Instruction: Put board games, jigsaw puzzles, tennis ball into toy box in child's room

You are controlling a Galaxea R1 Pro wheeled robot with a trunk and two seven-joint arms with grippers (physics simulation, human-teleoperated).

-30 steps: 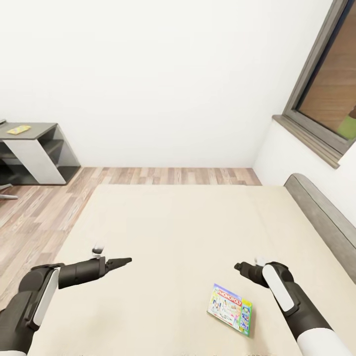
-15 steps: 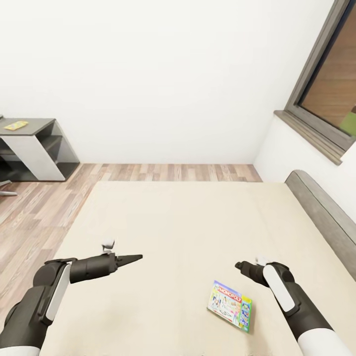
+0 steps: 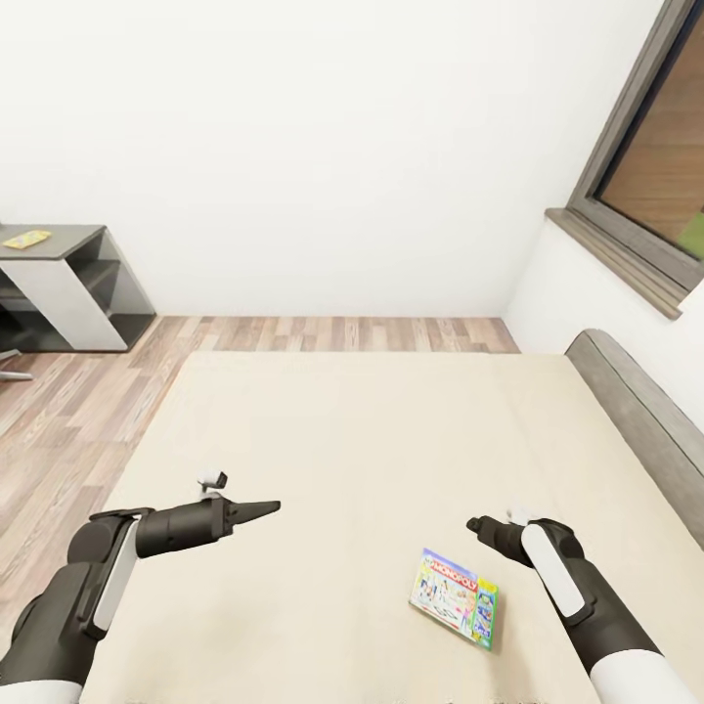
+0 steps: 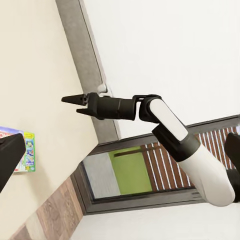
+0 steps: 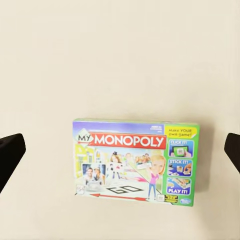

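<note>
One of the board games, a green and white Monopoly box (image 3: 455,598), lies flat on the beige bed (image 3: 372,430) near its front right. My right gripper (image 3: 473,526) hovers just beyond and right of the box, clear of it. The right wrist view looks straight down on the box (image 5: 135,161), with the dark fingertips (image 5: 10,152) far apart at either side, so the gripper is open and empty. My left gripper (image 3: 269,507) hangs over the bed's left half, well left of the box. Its fingers (image 4: 10,155) are also spread, open on nothing. The toy box and most of the table are out of view.
The grey headboard (image 3: 636,420) runs along the bed's right side under a dark-framed window (image 3: 655,166). The dark-grey-topped end of the table with a small flat yellow item (image 3: 26,239) stands at far left on the wood floor (image 3: 78,411).
My left gripper has reached a little forward and to the right over the bed. The head view has shifted slightly. The Monopoly box and right gripper stay put.
</note>
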